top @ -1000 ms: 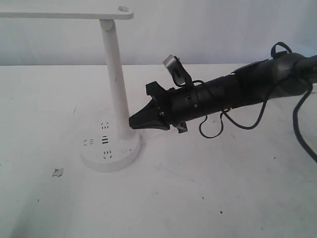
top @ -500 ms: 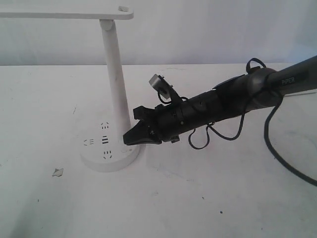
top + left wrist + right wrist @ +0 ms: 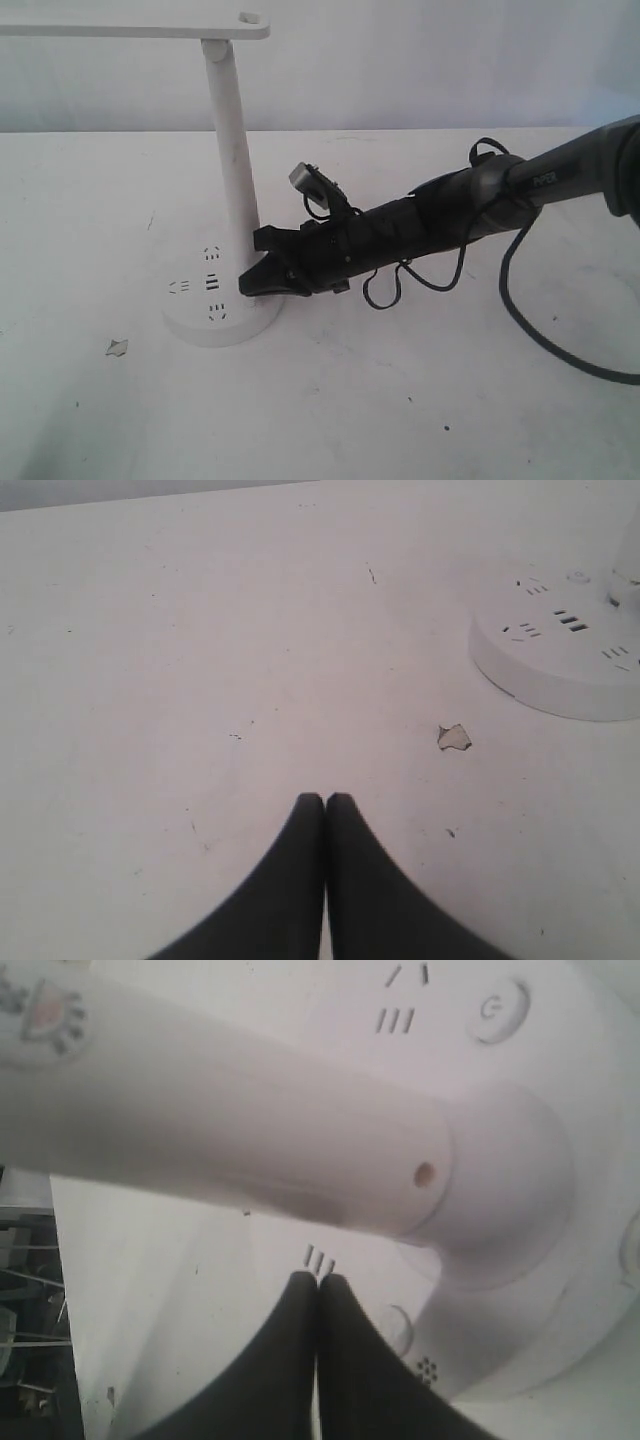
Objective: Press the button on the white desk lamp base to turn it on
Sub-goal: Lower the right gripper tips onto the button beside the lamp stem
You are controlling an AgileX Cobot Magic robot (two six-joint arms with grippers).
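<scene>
The white desk lamp base stands left of centre, its slim stem rising to the flat head. My right gripper is shut and empty, its tip low over the right side of the base top beside the stem. In the right wrist view its fingertips point at three dark slots. The button, a faint round outline, lies just beside them, half hidden by one finger. I cannot tell whether the tip touches the base. My left gripper is shut over bare table, apart from the base.
A second round mark with a power symbol sits across the stem. A small paper scrap lies front-left of the base. The lamp head overhangs the left. The right arm's black cable loops onto the table.
My right gripper has moved left and down, from beside the stem near its foot to just over the base top. The lamp has not moved.
</scene>
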